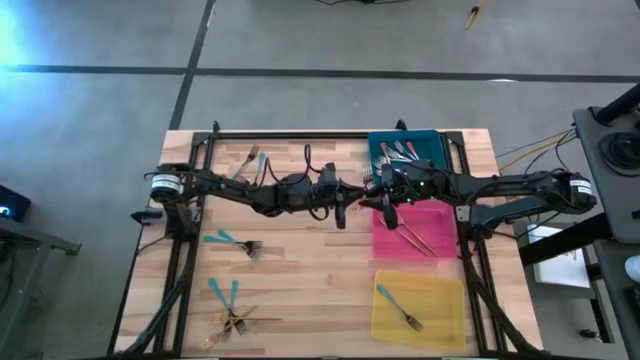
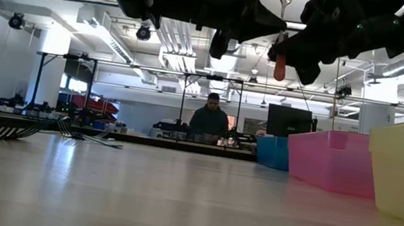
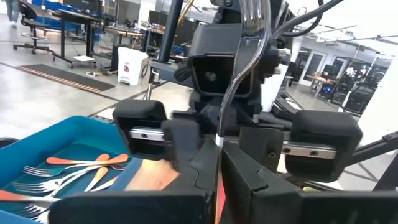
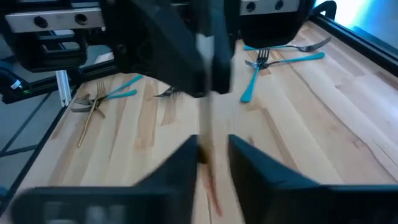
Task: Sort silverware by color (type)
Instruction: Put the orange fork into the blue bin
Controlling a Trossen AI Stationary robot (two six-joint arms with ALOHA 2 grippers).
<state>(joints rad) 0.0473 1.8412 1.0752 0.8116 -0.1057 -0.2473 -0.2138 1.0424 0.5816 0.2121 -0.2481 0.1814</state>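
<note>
Right gripper point(image 1: 385, 205), item 1: fingers closing on the red-handled fork point(image 2: 279, 64) that my shut left gripper point(image 1: 340, 212) holds upright in mid-air beside the pink tray point(image 1: 440, 240); I would confirm a firm, centred pinch before the left lets go.

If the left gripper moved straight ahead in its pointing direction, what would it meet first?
Beyond the red-handled fork in its own grip, probably the right gripper, facing it close ahead.
</note>
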